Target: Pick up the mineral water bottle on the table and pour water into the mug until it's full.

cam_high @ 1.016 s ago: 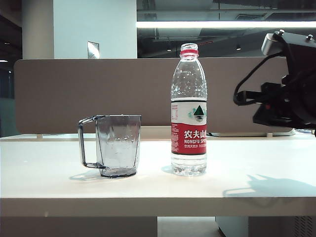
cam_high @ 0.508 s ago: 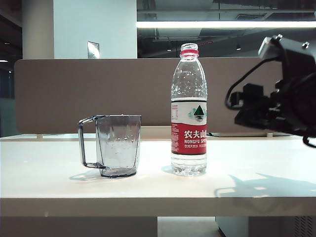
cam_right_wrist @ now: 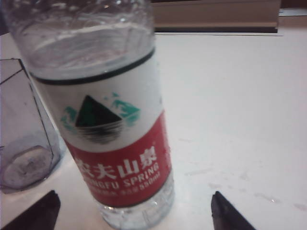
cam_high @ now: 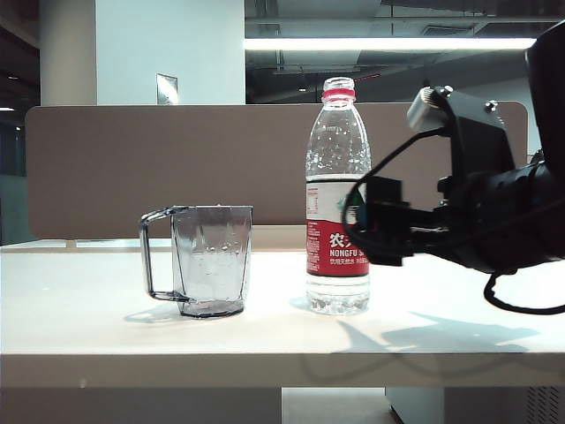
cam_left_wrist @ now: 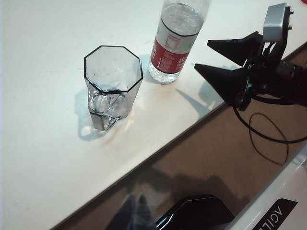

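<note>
The mineral water bottle [cam_high: 337,159] stands upright on the white table [cam_high: 459,305], with clear water [cam_right_wrist: 86,45] up to its shoulder. The smoky-grey mug [cam_high: 210,261] stands to its left, handle turned away from the bottle, and looks empty. My right gripper [cam_high: 375,225] is level with the label on the bottle's right side. It is open wide, with a black fingertip [cam_right_wrist: 45,206] on each side of the bottle's base [cam_right_wrist: 136,211] and clear gaps between. From the left wrist view, bottle [cam_left_wrist: 173,43], mug [cam_left_wrist: 112,79] and right gripper [cam_left_wrist: 206,56] all show. My left gripper [cam_left_wrist: 135,208] hangs off the table's edge, blurred, its fingers together.
A brown-grey divider panel [cam_high: 132,159] runs behind the table. The table's front edge [cam_left_wrist: 158,146] passes close to the mug. A black cable [cam_left_wrist: 266,139] loops from the right arm. A black housing [cam_left_wrist: 196,211] sits beside my left gripper.
My right gripper has travelled left from the table's right side up to the bottle, and its jaws have opened wide. Bottle and mug have not moved.
</note>
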### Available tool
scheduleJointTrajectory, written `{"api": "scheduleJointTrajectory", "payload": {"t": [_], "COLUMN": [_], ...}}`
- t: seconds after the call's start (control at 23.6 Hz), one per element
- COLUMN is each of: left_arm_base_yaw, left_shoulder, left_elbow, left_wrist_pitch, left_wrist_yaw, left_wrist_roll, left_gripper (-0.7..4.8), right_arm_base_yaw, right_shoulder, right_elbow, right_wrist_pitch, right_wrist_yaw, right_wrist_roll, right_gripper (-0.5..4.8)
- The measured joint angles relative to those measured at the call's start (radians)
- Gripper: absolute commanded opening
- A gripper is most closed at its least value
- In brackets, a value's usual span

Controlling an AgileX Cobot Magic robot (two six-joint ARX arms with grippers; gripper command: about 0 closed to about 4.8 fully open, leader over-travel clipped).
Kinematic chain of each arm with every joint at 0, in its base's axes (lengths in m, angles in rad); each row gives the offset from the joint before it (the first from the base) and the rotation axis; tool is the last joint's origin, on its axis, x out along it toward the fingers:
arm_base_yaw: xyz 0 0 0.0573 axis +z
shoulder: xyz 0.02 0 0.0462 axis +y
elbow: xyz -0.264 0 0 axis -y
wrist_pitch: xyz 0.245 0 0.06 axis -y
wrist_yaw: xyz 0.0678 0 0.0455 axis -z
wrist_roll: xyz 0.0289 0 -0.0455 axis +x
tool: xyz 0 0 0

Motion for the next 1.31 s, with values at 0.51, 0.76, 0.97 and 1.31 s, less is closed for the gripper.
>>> {"api": "scheduleJointTrajectory", "payload": {"t": [0.51, 0.76, 0.97, 1.31], "left_arm_base_yaw": [0.000, 0.000, 0.000, 0.000], "left_shoulder": [0.000, 0.000, 0.000, 0.000], "left_elbow": [0.000, 0.000, 0.000, 0.000], "left_wrist_pitch": [0.000, 0.000, 0.000, 0.000], "left_wrist_yaw": [0.000, 0.000, 0.000, 0.000], "left_wrist_roll": [0.000, 0.000, 0.000, 0.000], "left_gripper": [-0.05, -0.05, -0.05, -0.05], "right_arm_base_yaw": [0.001, 0.001, 0.001, -0.003], "right_shoulder": [0.039, 0.108, 0.179, 0.190], "right_elbow": [0.137, 0.216, 0.294, 0.310], "right_wrist_pitch": [-0.037, -0.064, -0.070, -0.070], "right_wrist_yaw": [-0.022, -0.030, -0.027, -0.002], "right_wrist_roll": [-0.006, -0.006, -0.007, -0.008], "right_gripper": [4.43, 4.43, 4.40, 3.86]}}
